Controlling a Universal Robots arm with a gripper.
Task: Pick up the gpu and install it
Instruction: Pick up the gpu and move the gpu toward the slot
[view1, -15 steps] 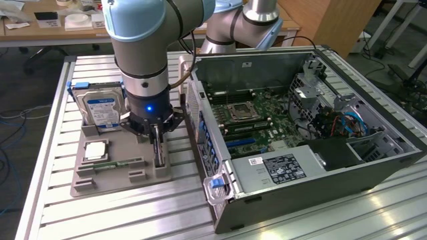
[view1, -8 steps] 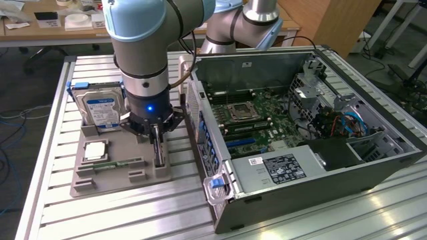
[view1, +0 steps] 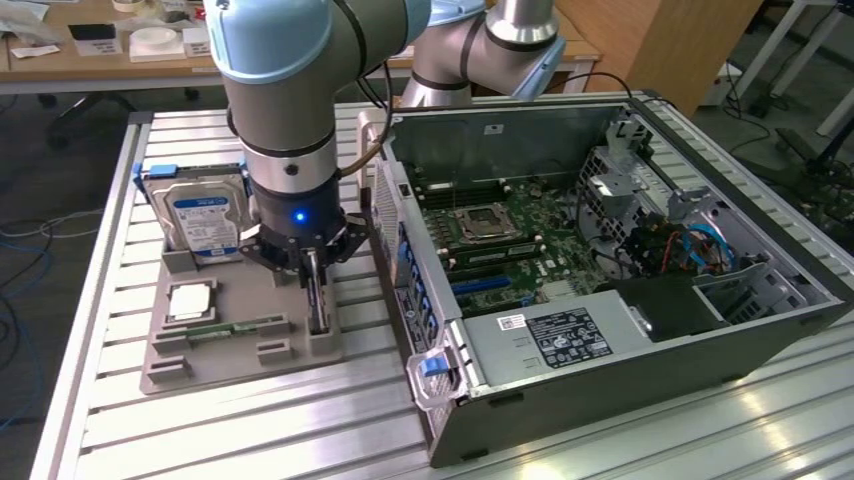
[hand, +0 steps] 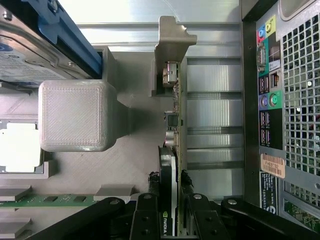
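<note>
The gpu (view1: 319, 310) (hand: 178, 107) stands on its long edge in a slot of the grey tray (view1: 240, 362) on the tabletop (view1: 200, 435), just beside the open computer case (view1: 601, 300). The end effector (view1: 314, 262) (hand: 171, 182) is down over the card, its dark fingers pressed against both faces and pinching it. A hard drive (view1: 200, 215) stands upright in the same tray, at its far end in the exterior view.

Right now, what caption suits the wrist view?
Tool clamps the graphics card, standing on edge in its grey holder beside the computer case.
</note>
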